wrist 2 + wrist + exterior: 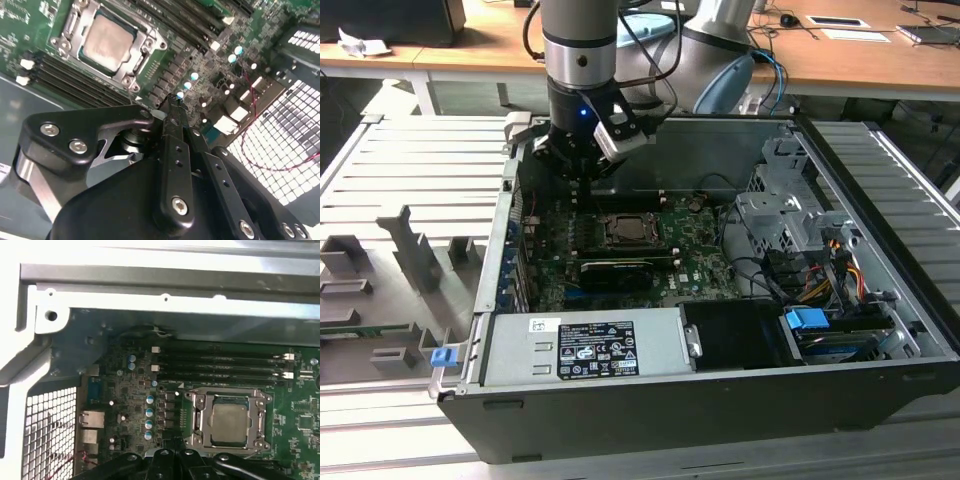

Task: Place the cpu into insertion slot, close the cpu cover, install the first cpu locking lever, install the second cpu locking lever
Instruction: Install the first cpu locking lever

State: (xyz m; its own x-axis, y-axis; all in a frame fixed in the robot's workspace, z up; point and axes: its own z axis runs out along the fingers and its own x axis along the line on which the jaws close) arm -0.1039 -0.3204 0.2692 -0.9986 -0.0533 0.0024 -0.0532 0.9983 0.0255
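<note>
The small flat silver-topped cpu [107, 42] sits in the dark metal-rimmed insertion slot [97, 65], mid-frame in the exterior view, framed by the thin silver cpu cover [147, 50]. The black gripper [175, 102] hovers near it, fingers [172, 130] together and empty. The chip is probably light, stiff and fragile, so take hold by its edges.
</note>
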